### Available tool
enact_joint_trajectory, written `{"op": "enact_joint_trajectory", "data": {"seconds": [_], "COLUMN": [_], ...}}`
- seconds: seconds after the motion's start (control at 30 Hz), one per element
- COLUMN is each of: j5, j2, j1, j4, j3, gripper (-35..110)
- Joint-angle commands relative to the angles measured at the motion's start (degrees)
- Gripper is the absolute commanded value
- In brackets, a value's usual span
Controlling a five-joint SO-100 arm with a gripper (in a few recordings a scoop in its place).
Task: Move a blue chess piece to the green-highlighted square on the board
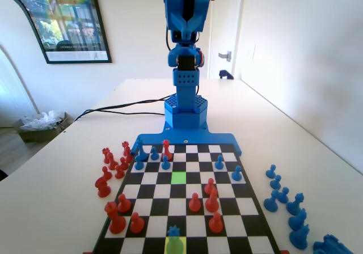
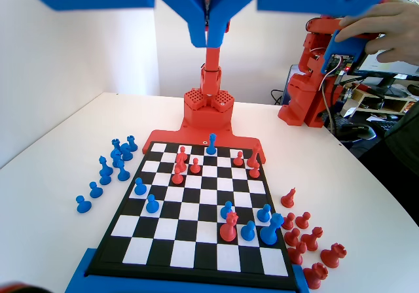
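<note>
Claw (image 2: 209, 41) is up high at the top of the wrist view, jaws pressed together with nothing between them, nothing near the tips. In the fixed view the arm is folded upright over its base, claw (image 1: 187, 24) well above the board (image 1: 249, 220) and far from every piece. Straight out from the claw along the board's centre line, at the far row in the wrist view, stands the blue chess piece (image 2: 211, 144); fixed view puts it (image 1: 174, 232) on the near edge row, upright, on the pale yellow-green square (image 1: 175, 246). The green-highlighted square (image 1: 178, 177) sits between the claw and that piece, same file, a few rows toward the arm, empty. Closest to the claw's end of the board: a cluster of blue pawns (image 2: 256, 222) with one red piece (image 2: 229, 226) among them. Mid-board: red pieces (image 1: 211, 198) scattered. Off the board in the fixed view: captured red pieces (image 1: 110, 169) left, captured blue pieces (image 1: 286, 206) right.
</note>
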Motion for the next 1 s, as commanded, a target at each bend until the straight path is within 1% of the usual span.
{"op": "enact_joint_trajectory", "data": {"seconds": [0.0, 0.67, 0.8, 0.97], "j5": [-0.70, -1.05, -1.41, 0.35], "j2": [1.14, 0.97, -2.46, -10.11], "j1": [-0.62, -1.05, -1.49, -1.23], "j4": [-0.79, -0.70, 0.79, 2.46], "j3": [-0.09, -0.18, -2.46, -9.84], "gripper": [1, 1, 1, 1]}}
